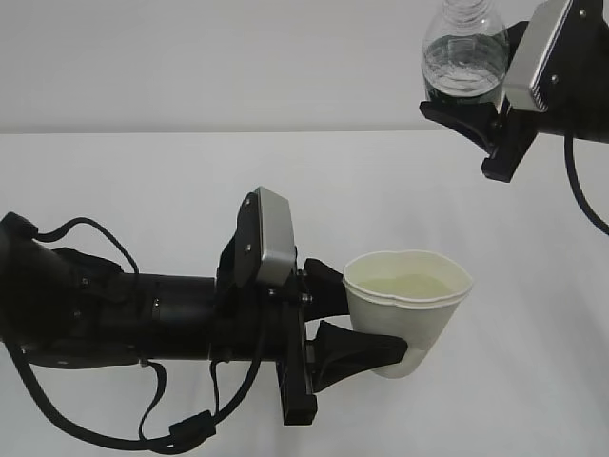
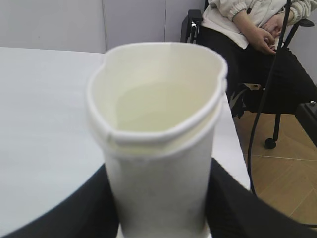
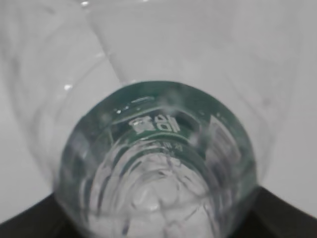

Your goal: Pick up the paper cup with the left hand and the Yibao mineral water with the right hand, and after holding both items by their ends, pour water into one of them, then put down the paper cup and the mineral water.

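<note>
My left gripper (image 1: 366,338) is shut on the white paper cup (image 1: 407,307) near its base and holds it upright above the table. The cup's rim is squeezed out of round and it holds water. In the left wrist view the cup (image 2: 158,148) fills the middle between my two black fingers (image 2: 247,208). My right gripper (image 1: 466,109) is shut on the lower part of the Yibao mineral water (image 1: 464,52), held upright and high at the top right, above and right of the cup. The right wrist view shows the bottle (image 3: 158,168) from above with its green label band.
The white table (image 1: 143,181) spreads under both arms. In the left wrist view a seated person (image 2: 257,44) on a chair is beyond the table's right edge, with wooden floor below. Black cables (image 1: 105,428) hang under my left arm.
</note>
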{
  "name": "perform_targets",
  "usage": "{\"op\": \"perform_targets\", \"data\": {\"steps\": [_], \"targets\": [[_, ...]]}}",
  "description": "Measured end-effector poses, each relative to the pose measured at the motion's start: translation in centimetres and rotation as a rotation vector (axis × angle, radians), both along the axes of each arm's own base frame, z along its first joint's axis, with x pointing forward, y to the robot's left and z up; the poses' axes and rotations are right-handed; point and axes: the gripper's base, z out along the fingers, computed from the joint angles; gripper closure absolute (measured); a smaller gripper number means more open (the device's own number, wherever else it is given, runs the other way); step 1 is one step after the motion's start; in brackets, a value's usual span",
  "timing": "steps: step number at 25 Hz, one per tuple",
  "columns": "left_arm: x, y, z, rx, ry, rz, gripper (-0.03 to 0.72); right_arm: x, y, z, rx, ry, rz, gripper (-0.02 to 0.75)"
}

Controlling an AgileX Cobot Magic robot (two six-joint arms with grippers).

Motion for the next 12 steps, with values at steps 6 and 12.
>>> {"op": "perform_targets", "data": {"steps": [6,12], "targets": [[0.00,0.00,0.00,0.000,-0.004,-0.001,0.321,0.09,-0.12,-0.09,0.026,0.037,-0.025,0.273],[0.00,0.00,0.00,0.000,-0.005,-0.001,0.321,0.10,-0.14,-0.10,0.049,0.057,-0.034,0.273]]}}
